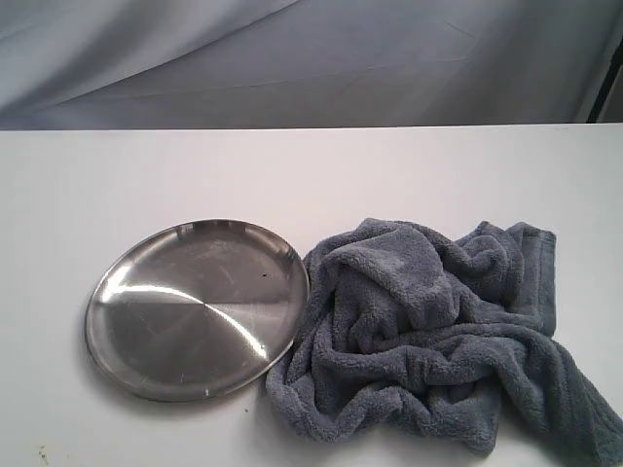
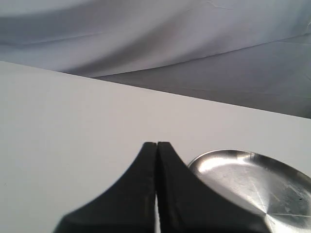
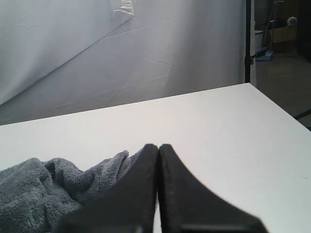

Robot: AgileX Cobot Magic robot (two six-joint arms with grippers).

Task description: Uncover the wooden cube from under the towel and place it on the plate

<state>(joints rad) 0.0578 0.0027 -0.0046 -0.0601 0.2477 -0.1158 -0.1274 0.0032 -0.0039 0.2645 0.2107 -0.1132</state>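
While the left pincer [image 2: 156, 144] and right pincer [image 3: 158, 145] are closed, empty, the crumpled towel [image 1: 428, 331] touches the plate [image 1: 185, 321].

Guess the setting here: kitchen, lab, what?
Probably a lab test bench: plain white table, grey fabric backdrop hung behind it, with a steel plate and towel laid out.

A: What colour is the towel [image 1: 428, 341]?
B: Plain blue-grey. The plate [image 1: 195, 309] is shiny silver with faint scratches.
A: And the table [image 1: 292, 175]?
B: White, with a pale grey backdrop [image 1: 292, 58]. The left gripper [image 2: 156, 144] and right gripper [image 3: 158, 145] are black.
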